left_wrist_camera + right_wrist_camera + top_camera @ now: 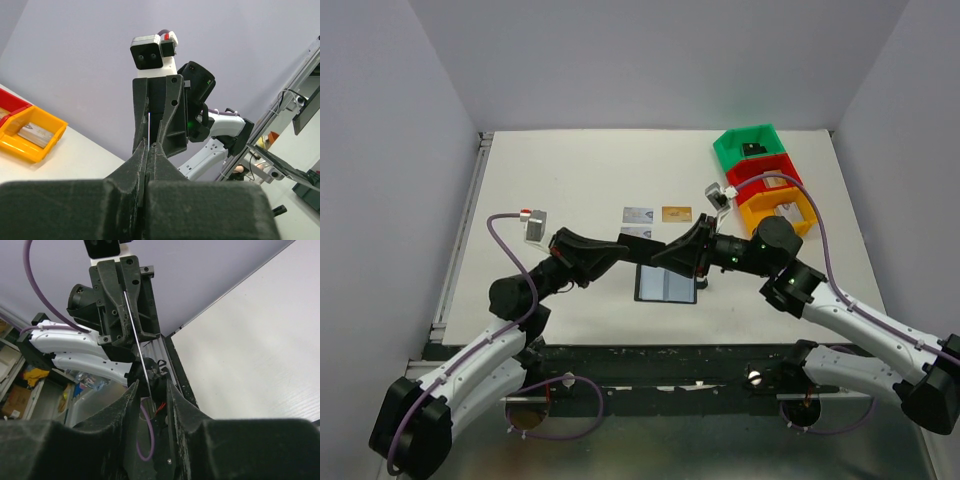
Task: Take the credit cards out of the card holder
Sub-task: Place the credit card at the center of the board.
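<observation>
The card holder [666, 284] lies open on the table, its blue-grey pockets facing up. High above it my two grippers meet tip to tip. My left gripper [638, 247] is shut on a credit card [149, 125], seen edge-on as a thin pale line. That card [136, 335] runs between the fingers of my right gripper [150, 387], which stand apart on either side of it without pressing it. Behind the grippers, two silver-grey cards [637, 214] and a gold-orange card [676, 213] lie flat on the table.
Green [752, 148], red [770, 175] and orange [780, 210] bins stand in a row at the back right, holding small items. The table's left edge has a metal rail [460, 240].
</observation>
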`<state>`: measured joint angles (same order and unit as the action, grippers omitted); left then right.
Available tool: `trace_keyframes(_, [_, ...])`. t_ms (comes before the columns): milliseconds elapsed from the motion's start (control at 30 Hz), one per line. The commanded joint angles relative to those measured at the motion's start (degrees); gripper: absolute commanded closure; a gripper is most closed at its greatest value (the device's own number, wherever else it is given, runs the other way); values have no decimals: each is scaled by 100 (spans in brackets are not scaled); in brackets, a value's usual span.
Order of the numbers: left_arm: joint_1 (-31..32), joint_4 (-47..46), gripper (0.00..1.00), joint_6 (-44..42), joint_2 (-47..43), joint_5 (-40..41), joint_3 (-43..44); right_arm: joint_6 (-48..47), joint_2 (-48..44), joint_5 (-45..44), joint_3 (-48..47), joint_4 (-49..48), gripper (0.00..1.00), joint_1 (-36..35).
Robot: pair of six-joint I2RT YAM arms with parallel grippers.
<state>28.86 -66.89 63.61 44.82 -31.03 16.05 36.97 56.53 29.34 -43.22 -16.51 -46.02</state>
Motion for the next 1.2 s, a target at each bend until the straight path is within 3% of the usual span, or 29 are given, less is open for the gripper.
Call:
trace_keyframes(0, [-30, -438, 100, 125, 115, 0, -67, 135, 77, 300, -28, -493, 71, 14])
trace_keyframes(133, [-30, -212, 99, -120, 115, -263, -24, 126, 68, 353, 15, -537, 93, 14])
trace_keyframes(167, [-38, -10, 88, -234, 37, -281, 3, 144, 51, 362, 24, -537, 97, 23])
trace_keyframes(200, [-39, 270, 71, -375, -86, -299, 29, 144, 33, 379, 42, -528, 100, 40])
trace_keyframes(267, [-74, 956, 46, -647, -341, -316, 117, 118, -37, 423, 33, -432, 100, 119])
trace_keyframes(333, [-117, 1493, 39, -911, -596, -351, 222, 39, -63, 580, -37, -222, 100, 216])
trace_keyframes(500, [-302, 2259, 38, -1255, -843, -763, 442, -207, 94, 1239, -309, 314, 100, 400])
trace_keyframes(733, [-522, 2277, 39, -1185, -527, -1590, 706, -612, 332, 1899, -687, 1018, 100, 497])
trace_keyframes(967, [-531, 1996, 52, -983, -131, -1898, 777, -691, 394, 2084, -731, 1141, 100, 497])
trace_keyframes(1167, [-557, 1961, 58, -983, -149, -1916, 715, -726, 367, 2058, -705, 1168, 100, 515])
